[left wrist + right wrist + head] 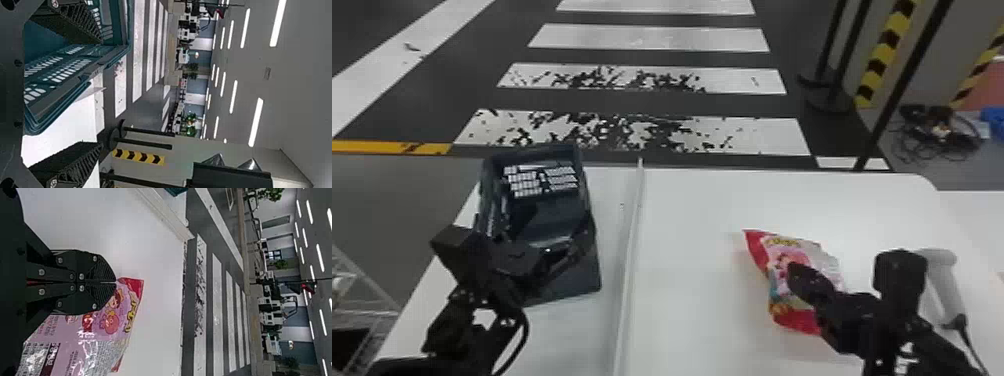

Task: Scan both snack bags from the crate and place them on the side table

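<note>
Around four o'clock in the head view, a red-edged, glossy snack bag (pixel 782 250) lies face up on the white table (pixel 692 225), beneath the right gripper (pixel 111 282), whose two flat fingers are pressed together with no film showing between them. The step in hand looks like taking hold of this bag for scanning. To do it well, part the fingers first, come down square over a slack fold and pinch gently, because crumpled film could hide the barcode and a hard squeeze could crush the contents. Seen from the head, the bag spreads from the right fingertips toward ten o'clock at its far corner and toward six o'clock at its near red end; the handheld scanner (pixel 938 270) lies at about three o'clock, beyond the wrist. Toward nine o'clock, the left gripper (pixel 100 92) stands at the dark blue-green crate (pixel 567 280), fingers well apart, one over its inside, the other on the table's side of the wall.
</note>
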Robot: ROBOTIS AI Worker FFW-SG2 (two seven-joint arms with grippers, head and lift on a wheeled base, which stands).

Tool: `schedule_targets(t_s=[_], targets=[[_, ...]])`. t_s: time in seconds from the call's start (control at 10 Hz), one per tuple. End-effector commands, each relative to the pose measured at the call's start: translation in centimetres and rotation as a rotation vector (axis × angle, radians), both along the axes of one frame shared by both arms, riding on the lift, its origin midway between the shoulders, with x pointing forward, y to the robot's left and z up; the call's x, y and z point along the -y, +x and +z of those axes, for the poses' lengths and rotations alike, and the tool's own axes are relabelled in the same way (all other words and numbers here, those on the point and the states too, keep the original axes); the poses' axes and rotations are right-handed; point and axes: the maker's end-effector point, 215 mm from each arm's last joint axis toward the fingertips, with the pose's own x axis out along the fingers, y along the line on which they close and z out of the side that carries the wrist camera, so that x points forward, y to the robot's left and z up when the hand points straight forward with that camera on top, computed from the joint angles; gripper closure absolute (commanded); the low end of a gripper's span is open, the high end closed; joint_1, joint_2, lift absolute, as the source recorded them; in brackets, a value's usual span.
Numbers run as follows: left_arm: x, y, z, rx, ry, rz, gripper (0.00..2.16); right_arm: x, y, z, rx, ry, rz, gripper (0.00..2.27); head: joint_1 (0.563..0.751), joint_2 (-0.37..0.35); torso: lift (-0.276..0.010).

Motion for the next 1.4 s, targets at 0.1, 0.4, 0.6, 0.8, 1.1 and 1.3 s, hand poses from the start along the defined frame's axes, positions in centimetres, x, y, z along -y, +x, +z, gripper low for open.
schedule_targets(t_s=[0.1, 0.4, 0.6, 0.8, 1.1, 1.3], targets=[[-0.1, 0.1, 0.0, 0.004, 0.002, 0.001, 0.08, 0.6, 1.5, -2.3, -0.020, -0.008, 0.000, 2.26, 0.695, 0.017, -0.095], [-0.2, 0.5, -0.2, 0.004, 0.003, 0.004, 0.08, 0.8, 0.7, -4.6, -0.057, -0.008, 0.004, 2.26, 0.695, 0.009, -0.095], [0.0, 0.7, -0.3, 0.003, 0.002, 0.002, 0.08, 0.1, 0.2, -5.0, -0.065, 0.009, 0.013, 2.26, 0.695, 0.010, -0.095], [0.1, 0.9, -0.5, 0.001, 0.001, 0.000, 0.08, -0.6, -0.4, -5.7, -0.079, 0.012, 0.020, 2.26, 0.695, 0.017, -0.095], [0.0, 1.0, -0.5, 0.003, 0.003, -0.001, 0.08, -1.4, -0.4, -5.0, -0.066, 0.020, 0.028, 2.26, 0.695, 0.030, -0.095], [-0.2, 0.9, -0.5, 0.005, 0.005, 0.000, 0.08, -0.6, 0.3, -1.9, -0.008, 0.045, 0.003, 2.26, 0.695, 0.032, -0.095]])
